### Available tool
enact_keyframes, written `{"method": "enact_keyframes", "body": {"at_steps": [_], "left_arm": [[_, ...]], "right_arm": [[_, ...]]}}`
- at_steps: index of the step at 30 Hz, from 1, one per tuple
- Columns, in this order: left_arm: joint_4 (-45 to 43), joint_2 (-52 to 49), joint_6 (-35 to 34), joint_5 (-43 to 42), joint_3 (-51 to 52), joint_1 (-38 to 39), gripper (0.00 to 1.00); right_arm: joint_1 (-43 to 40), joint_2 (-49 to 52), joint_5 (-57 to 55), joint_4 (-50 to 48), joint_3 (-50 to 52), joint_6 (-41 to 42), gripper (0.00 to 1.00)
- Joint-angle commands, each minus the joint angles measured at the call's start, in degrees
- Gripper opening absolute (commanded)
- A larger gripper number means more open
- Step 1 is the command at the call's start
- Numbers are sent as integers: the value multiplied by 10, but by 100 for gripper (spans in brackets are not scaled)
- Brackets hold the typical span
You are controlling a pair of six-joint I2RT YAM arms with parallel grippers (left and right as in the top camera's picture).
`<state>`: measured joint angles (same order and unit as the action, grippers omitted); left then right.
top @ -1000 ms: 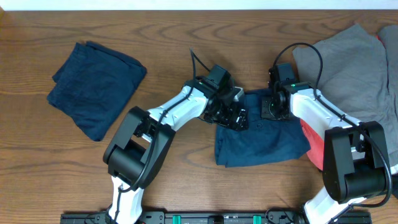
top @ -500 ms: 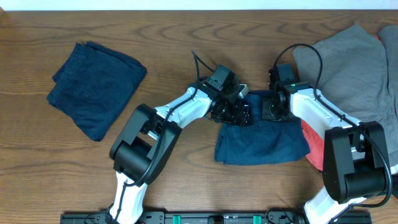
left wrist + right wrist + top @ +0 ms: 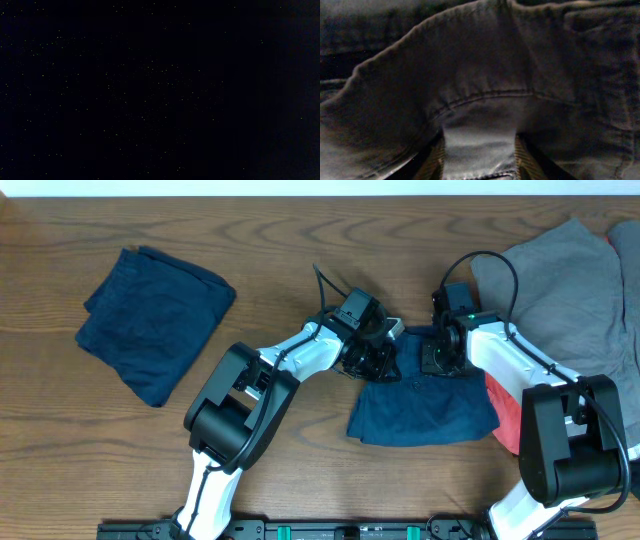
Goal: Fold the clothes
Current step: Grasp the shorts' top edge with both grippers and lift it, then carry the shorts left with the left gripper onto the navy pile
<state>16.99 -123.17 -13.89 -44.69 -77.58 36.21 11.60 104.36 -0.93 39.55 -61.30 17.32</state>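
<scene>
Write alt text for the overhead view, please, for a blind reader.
Two robot arms reach over navy shorts on a wooden table, the left tool and right tool at their upper edge. A folded navy pair lies left; grey cloth and red cloth lie right.

The left arm reaches from its base toward 1 o'clock, elbow bent, its left gripper (image 3: 376,362) low and pointing toward 3 o'clock, grip hidden. The right arm arcs toward 11 o'clock, its right gripper (image 3: 437,356) turned down, fingers (image 3: 521,156) open at the shorts (image 3: 425,408).
</scene>
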Motion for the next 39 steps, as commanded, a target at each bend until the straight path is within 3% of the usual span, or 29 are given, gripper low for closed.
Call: {"method": "enact_keyframes", "body": {"at_steps": [1, 4, 8, 15, 25, 39], "left_arm": [[0, -4, 35, -5, 5, -10, 6], [1, 14, 38, 10, 4, -43, 6], [7, 56, 38, 38, 4, -115, 6], [9, 146, 38, 54, 4, -271, 6], [-10, 207, 38, 98, 0, -467, 6], [-40, 207, 37, 47, -3, -598, 6]], "right_arm": [[5, -19, 12, 21, -13, -7, 49], [-4, -68, 12, 46, -39, -7, 56], [-27, -154, 12, 81, -70, -7, 84], [-52, -262, 12, 110, -71, -27, 84], [-58, -270, 12, 139, -70, -26, 83], [-58, -258, 12, 141, -68, -26, 83]]}}
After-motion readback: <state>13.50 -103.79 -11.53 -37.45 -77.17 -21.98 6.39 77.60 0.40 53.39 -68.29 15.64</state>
